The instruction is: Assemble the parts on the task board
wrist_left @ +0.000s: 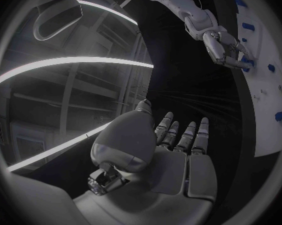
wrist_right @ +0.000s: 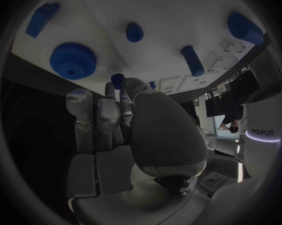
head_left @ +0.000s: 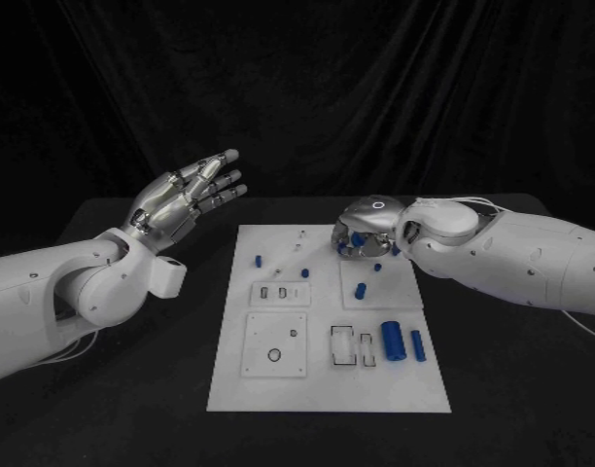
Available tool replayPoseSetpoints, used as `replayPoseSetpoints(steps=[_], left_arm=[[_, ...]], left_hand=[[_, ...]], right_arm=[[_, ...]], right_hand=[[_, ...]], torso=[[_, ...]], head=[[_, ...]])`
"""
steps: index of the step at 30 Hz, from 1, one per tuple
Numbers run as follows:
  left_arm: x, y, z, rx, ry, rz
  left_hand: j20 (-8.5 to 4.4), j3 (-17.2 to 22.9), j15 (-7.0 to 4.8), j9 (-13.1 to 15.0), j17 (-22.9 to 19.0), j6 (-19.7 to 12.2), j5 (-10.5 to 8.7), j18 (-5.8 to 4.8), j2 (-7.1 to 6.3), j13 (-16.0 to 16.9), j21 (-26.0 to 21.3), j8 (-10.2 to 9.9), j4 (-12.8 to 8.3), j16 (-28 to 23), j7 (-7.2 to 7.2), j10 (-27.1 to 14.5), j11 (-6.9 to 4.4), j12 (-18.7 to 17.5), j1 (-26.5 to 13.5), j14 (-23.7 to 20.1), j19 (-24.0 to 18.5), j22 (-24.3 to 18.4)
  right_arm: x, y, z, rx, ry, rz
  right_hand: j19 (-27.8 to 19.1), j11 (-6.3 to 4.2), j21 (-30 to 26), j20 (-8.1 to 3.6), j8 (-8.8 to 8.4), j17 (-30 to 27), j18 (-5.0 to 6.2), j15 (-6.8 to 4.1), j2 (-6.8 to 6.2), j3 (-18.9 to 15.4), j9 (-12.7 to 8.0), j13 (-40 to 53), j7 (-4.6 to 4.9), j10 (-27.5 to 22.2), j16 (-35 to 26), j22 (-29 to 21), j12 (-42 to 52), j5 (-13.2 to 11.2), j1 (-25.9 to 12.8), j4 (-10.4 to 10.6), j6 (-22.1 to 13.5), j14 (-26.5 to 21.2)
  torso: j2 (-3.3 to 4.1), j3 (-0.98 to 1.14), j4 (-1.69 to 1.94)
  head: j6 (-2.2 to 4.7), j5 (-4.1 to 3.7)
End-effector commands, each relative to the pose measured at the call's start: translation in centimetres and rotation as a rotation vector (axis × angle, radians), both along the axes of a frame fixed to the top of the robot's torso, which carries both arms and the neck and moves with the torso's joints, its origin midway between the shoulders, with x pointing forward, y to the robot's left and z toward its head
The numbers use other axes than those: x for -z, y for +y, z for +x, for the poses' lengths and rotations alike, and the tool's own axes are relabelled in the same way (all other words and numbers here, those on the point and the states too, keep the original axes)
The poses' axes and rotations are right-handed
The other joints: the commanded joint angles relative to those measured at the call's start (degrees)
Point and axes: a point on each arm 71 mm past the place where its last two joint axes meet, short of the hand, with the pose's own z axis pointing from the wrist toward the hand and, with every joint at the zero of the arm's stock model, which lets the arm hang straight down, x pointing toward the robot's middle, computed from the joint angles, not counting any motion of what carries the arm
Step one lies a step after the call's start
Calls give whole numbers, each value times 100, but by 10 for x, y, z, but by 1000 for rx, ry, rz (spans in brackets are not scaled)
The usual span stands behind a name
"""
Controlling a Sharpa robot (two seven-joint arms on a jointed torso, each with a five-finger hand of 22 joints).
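The white task board [head_left: 326, 389] lies in the middle of the black table. On it lie a thick blue cylinder [head_left: 392, 340], a thinner blue rod [head_left: 418, 345] and small blue pegs [head_left: 361, 289]. My right hand [head_left: 365, 233] hangs over the board's far right part, fingers curled down. In the right wrist view its fingertips [wrist_right: 111, 91] and thumb close round a small blue toothed part [wrist_right: 118, 79], beside a large blue gear [wrist_right: 72, 60] on the board [wrist_right: 160, 15]. My left hand [head_left: 192, 195] is raised left of the board, flat, fingers apart, holding nothing. The left wrist view shows that hand [wrist_left: 172, 155] and the right hand [wrist_left: 225, 47].
Rectangular recesses [head_left: 275, 342] and slots [head_left: 344, 344] mark the board's near half. More blue pegs [wrist_right: 192, 60] lie close to the right hand. Bare black table [head_left: 144, 389] flanks the board on both sides, with a dark curtain behind.
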Motion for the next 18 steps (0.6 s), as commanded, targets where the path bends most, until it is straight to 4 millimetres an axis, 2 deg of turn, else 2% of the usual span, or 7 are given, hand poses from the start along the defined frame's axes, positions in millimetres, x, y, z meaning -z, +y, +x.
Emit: replayPoseSetpoints(steps=[1, 9, 11, 18], left_arm=[[-2, -1, 0, 13, -8, -11], [-1, -6, 2, 24, 0, -7], [-1, -7, 2, 27, 1, -7], [-1, -9, 3, 30, 2, -6]], left_hand=[[47, 40, 34, 6, 7, 46, 27, 46, -7, 9, -26, 33, 10, -14, 12, -1, 56, 19, 68, 17, 5, -7], [55, 53, 31, 5, 7, 60, 49, 58, -11, 10, -28, 36, 4, -15, 18, 8, 63, 23, 101, 18, 1, -11], [55, 53, 31, 5, 7, 60, 49, 58, -11, 10, -28, 36, 4, -15, 18, 8, 63, 23, 101, 18, 1, -11], [60, 63, 31, 6, 7, 72, 68, 65, -11, 9, -28, 38, 3, -14, 23, 6, 68, 21, 125, 20, 0, -12]], right_arm=[[-14, 7, 1, -16, -24, 27], [-34, 27, 12, -28, -54, 23], [-35, 31, 15, -25, -51, 19], [-32, 44, 28, -6, -34, -4]], right_hand=[[7, 1, 19, -50, 31, -4, 13, -27, -7, 12, 11, 3, 14, 27, -30, 8, 32, -28, -19, -10, 24, -5], [22, -2, 36, -50, 28, 24, 6, -28, -15, 18, 25, 7, 19, 36, -17, 40, 37, -50, -28, -18, 9, 3], [24, -5, 38, -51, 26, 19, 6, -29, -17, 24, 29, 8, 18, 40, -20, 44, 38, -53, -24, -24, 2, 3], [29, -6, 44, -52, 21, 19, 3, -30, -15, 37, 40, 10, 29, 51, -21, 59, 41, -65, -22, -35, -12, 3]], torso=[[-3, -2, -5], [-7, -11, 1], [-10, -19, 9], [3, -26, 24]], head=[[-25, 7], [-34, -8], [-46, -20], [-61, -16]])
